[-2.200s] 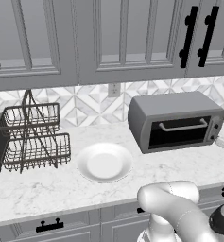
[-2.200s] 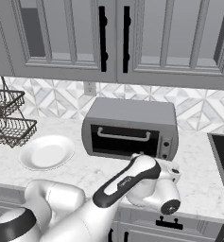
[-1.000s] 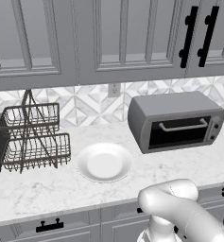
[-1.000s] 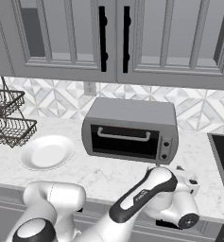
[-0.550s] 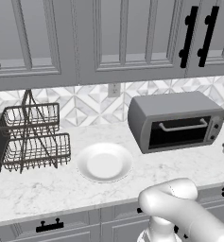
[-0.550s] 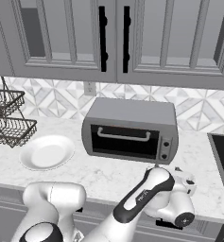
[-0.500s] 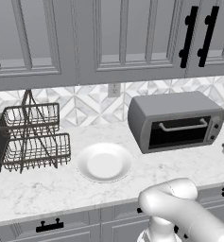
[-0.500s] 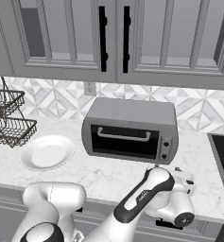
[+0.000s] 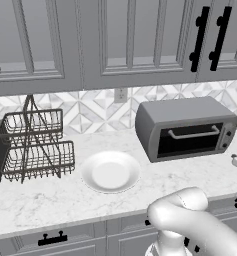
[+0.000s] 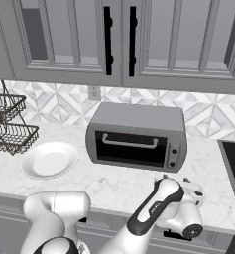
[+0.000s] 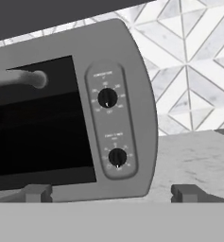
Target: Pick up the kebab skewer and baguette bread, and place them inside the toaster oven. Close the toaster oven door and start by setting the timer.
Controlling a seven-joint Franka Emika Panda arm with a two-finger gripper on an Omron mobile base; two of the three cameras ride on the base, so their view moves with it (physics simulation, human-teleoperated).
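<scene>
- Toaster oven (image 9: pixel 187 127) is sitting right of centre on the marble counter (image 9: pixel 50 197) in the left base view, against the patterned backsplash; its door (image 10: pixel 130 148) is looking shut, with the light bar handle (image 10: pixel 128 143) running across the dark glass.
- Gripper (image 11: pixel 111 193) is hanging low in front of the oven's right end, its two dark fingertips (image 11: pixel 37 192) standing wide apart at the bottom of the hand view and gripping nothing.
- Hand camera is facing the narrow control strip, where an upper knob (image 11: pixel 107 98) and a lower knob (image 11: pixel 117 157) are sitting one above the other near the middle of the frame.
- Judging by that aim, the step in hand is setting the timer, and the lower knob looks the likelier one; the labels are too blurred for me to be sure.
- Doing it well means centring the chosen knob between the tips first, since it is sitting just right of their midpoint, then coming in square to the panel.
- Closing should be gentle and only once both tips are flanking the knob; then the wrist should turn steadily about the knob's own axis.
- Pushing hard risks sliding the oven back toward the wall.
- White plate (image 9: pixel 110 171) is lying bare, left of the oven.
</scene>
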